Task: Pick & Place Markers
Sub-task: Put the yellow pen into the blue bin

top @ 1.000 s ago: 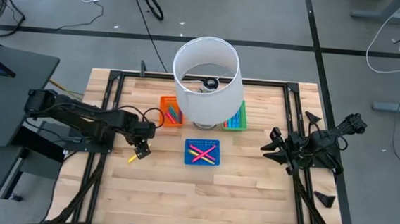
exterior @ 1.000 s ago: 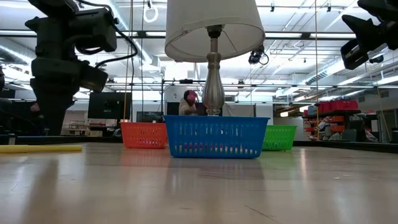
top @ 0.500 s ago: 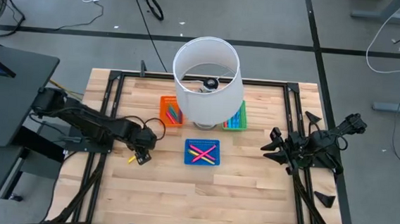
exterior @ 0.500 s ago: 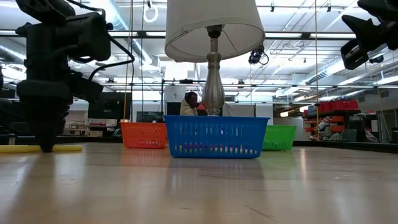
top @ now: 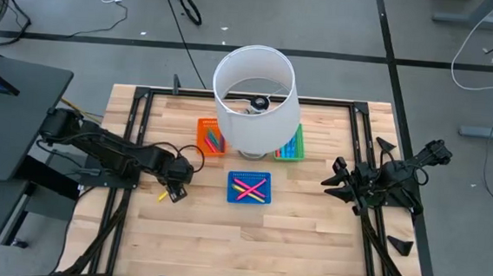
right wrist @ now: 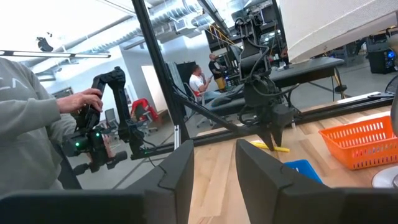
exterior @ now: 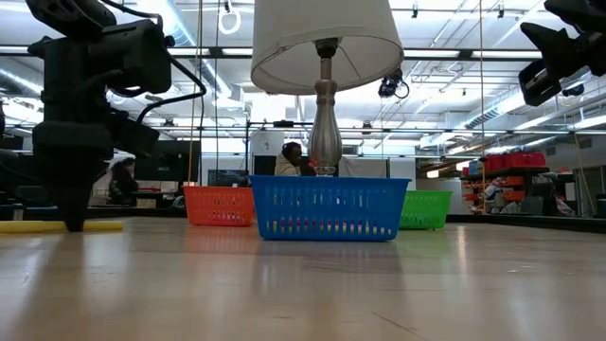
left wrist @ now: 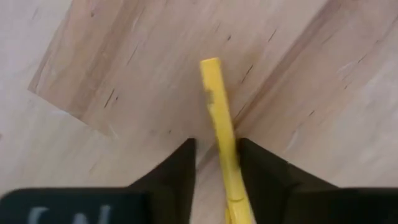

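A yellow marker (top: pixel 163 196) lies flat on the table's left part; it also shows in the low view (exterior: pixel 38 226). My left gripper (top: pixel 173 188) stands over it with its tips down at the table (exterior: pixel 74 225). It is open, one finger on each side of the marker (left wrist: pixel 219 118). More markers, pink and yellow, lie crossed in the blue tray (top: pixel 250 189). Others lie in the orange tray (top: pixel 211 138) and the green tray (top: pixel 292 146). My right gripper (top: pixel 334 180) waits open at the table's right side, touching nothing. My left gripper comes from above, pointing down, its fingers across the yellow marker's shaft (left wrist: pixel 227 168). The marker lies flat on the wood, close against one finger (left wrist: pixel 264 177), with a gap to the other. I cannot tell whether the finger touches it.
A table lamp with a white shade (top: pixel 253 99) stands between the orange and green trays, behind the blue one, and covers part of them from above. Black frame rails (top: pixel 136 122) run along the table's sides. Bare wood lies toward the near edge. People show in the room beyond.
My left gripper has come down from just above the table until its tips stand at the tabletop astride the yellow marker, shifting slightly toward the near edge. The marker has stayed where it was.
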Available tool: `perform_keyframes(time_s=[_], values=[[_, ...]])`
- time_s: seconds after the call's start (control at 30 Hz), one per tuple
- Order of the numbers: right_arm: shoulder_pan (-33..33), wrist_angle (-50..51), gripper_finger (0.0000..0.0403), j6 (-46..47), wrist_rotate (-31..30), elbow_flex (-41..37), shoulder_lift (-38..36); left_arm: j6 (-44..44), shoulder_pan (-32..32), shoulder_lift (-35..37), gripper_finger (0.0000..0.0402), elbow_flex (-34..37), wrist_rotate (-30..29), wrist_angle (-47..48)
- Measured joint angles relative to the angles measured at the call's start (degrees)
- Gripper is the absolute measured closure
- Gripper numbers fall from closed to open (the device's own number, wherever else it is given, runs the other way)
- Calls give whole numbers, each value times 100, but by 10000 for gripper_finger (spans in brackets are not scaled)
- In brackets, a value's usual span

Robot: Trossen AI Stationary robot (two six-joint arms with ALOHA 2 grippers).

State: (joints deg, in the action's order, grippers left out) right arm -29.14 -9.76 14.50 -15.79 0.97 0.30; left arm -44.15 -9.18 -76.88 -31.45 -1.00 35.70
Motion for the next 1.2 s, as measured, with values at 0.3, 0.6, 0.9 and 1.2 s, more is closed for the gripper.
perform_keyframes(time_s=[0.3, 0.6, 0.9, 1.2], values=[[0, -2, 284, 0, 0, 0, 0, -21, -3, 0, 380, -3, 121, -46], [-1, -2, 284, 0, 0, 0, 0, -10, -3, -5, 375, -12, 120, -21], [2, -2, 284, 0, 0, 0, 2, 566, -10, -26, 378, -741, 166, 701], [1, 0, 284, 0, 0, 0, 1, 873, -44, -20, 377, -1638, 157, 1533]])
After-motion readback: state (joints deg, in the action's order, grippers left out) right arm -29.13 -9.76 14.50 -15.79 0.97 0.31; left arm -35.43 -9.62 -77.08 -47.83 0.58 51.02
